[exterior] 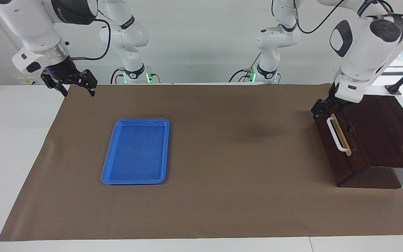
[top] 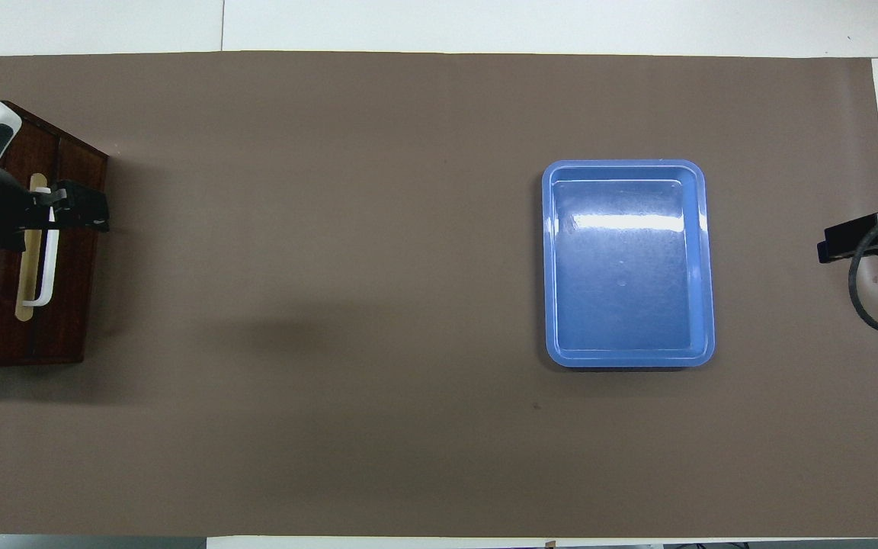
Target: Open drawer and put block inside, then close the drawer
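Note:
The dark wooden drawer [exterior: 341,154] sits in its box [exterior: 383,129] at the left arm's end of the table and looks shut. Its white bar handle [exterior: 338,134] faces the table's middle. My left gripper [exterior: 322,107] hangs at the handle's end, close over the drawer front. In the overhead view it [top: 77,213] lies across the handle [top: 46,259]. I cannot tell whether it touches the handle. My right gripper [exterior: 78,91] is open, empty and raised over the table's edge at the right arm's end. The yellow block is out of view.
A flat blue tray [exterior: 140,120] lies empty on the brown mat toward the right arm's end; it also shows in the overhead view [top: 622,163]. The brown mat [exterior: 240,175] covers most of the white table.

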### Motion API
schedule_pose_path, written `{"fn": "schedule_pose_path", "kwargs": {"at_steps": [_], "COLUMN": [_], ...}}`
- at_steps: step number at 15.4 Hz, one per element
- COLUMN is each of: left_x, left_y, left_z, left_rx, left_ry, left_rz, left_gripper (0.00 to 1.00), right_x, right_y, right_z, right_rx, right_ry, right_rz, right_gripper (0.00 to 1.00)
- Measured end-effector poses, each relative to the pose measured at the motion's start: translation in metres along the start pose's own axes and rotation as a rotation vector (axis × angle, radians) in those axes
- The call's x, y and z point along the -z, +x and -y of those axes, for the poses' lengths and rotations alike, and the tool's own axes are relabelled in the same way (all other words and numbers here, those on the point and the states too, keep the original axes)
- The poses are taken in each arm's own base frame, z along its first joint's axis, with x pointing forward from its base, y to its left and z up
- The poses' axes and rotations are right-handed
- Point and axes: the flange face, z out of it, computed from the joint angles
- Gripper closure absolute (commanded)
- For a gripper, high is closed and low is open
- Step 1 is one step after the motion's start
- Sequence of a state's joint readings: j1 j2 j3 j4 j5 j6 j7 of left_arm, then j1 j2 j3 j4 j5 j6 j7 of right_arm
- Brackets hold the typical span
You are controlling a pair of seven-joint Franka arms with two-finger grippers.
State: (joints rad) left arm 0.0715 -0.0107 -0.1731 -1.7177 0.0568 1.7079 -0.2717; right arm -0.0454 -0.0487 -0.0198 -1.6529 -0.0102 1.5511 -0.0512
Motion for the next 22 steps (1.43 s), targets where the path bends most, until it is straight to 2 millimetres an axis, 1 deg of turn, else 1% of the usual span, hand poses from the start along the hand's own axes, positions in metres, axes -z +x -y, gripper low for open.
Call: {"fn": "schedule_pose_path", "kwargs": {"at_steps": [3,6,8,10,12,16,17,18,22], "left_x": [0.011,0.015,0.016,0.017,0.02,0.022,0.022,0.021,0.02], "left_y": [-0.009,-0.013,-0.013,-0.013,-0.013,-0.013,-0.013,-0.014,-0.02], "left_z": [0.008,0.014,0.013,0.012,0.012,0.012,0.011,0.01,0.006], "left_rx": [-0.078,-0.102,-0.104,-0.1,-0.098,-0.098,-0.099,-0.101,-0.11], "left_ry": [0.003,0.005,-0.002,-0.023,-0.029,-0.034,-0.034,-0.034,-0.037], "left_rz": [0.011,0.019,0.019,0.019,0.014,0.011,0.014,0.02,0.065], "left_gripper": [0.0,0.0,0.0,0.05,0.08,0.09,0.06,0.0,0.0], "right_x": [0.0,0.0,0.0,0.0,0.0,0.0,0.0,0.0,0.0], "right_y": [0.0,0.0,0.0,0.0,0.0,0.0,0.0,0.0,0.0], "right_z": [0.0,0.0,0.0,0.0,0.0,0.0,0.0,0.0,0.0], "right_rx": [0.0,0.0,0.0,0.0,-0.001,-0.001,-0.001,-0.001,-0.001], "right_ry": [0.0,0.0,0.0,0.0,0.0,0.0,0.0,0.0,0.0], "right_rz": [0.0,0.0,0.0,0.0,0.0,0.0,0.0,0.0,0.0], "right_gripper": [0.0,0.0,0.0,0.0,0.0,0.0,0.0,0.0,0.0]}}
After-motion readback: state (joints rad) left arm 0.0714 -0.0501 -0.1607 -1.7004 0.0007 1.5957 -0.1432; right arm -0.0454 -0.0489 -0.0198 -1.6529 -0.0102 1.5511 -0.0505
